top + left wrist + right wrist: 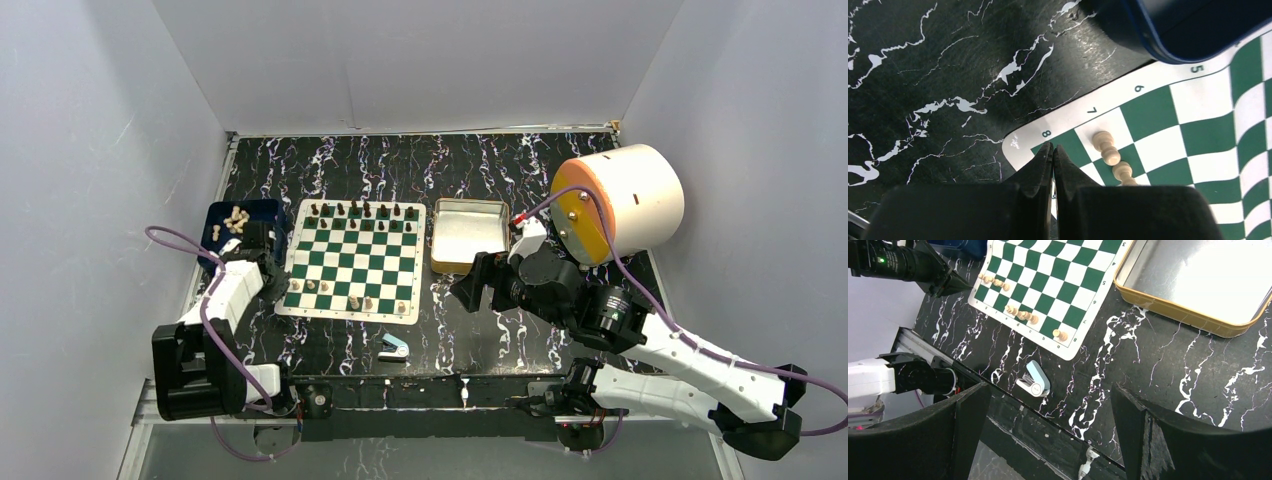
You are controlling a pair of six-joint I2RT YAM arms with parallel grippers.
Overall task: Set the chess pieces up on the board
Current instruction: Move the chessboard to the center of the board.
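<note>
I log a blue tray [268,210] holding pale chess pieces [236,216]. The board [360,265] is green-white, with a dark row [362,210] at the far side. My left fingers [1040,165] are pinched together and my right fingers [968,410] are wide.

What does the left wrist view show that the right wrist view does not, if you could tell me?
Only the left wrist view shows the left gripper up close, with its tips pressed shut at the corner of the board. Only the right wrist view shows the open right gripper, the silver tin and the small blue-and-white stapler-like object. Both show the checkered board, pale pieces along its edge and the black marbled table.
</note>
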